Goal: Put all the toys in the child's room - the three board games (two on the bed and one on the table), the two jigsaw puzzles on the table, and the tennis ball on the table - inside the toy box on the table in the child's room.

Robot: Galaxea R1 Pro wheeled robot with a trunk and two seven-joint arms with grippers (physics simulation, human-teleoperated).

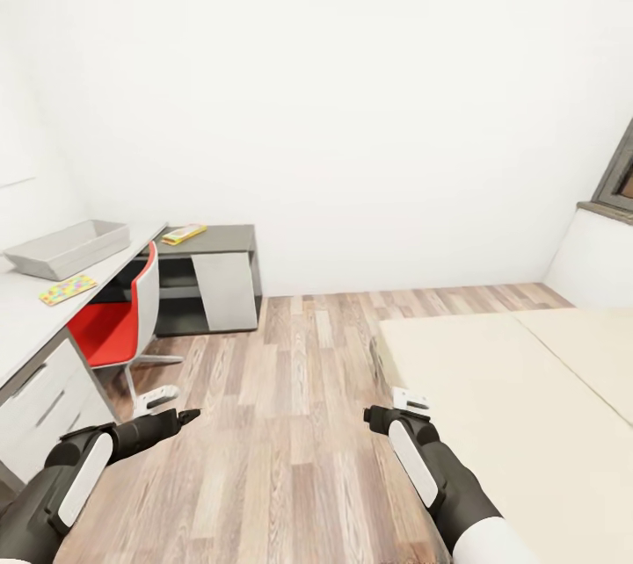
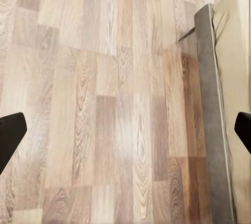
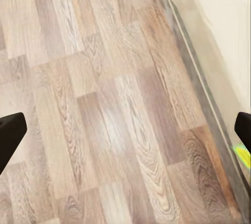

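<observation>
Both arms reach forward low in the head view, dark forearms with white panels on top. The left arm comes in from the lower left corner and angles up toward the right, and the left gripper [image 1: 180,417] tapers to a dark pointed tip. The right arm rises from the bottom edge, angling up toward the left, and the right gripper [image 1: 380,417] sits about level with its partner, well apart from it. At the left wrist, the dark fingertips [image 2: 10,135] sit at opposite edges, spread wide with nothing between them. The right wrist shows the same: black fingertips [image 3: 10,132] far apart, nothing held.
</observation>
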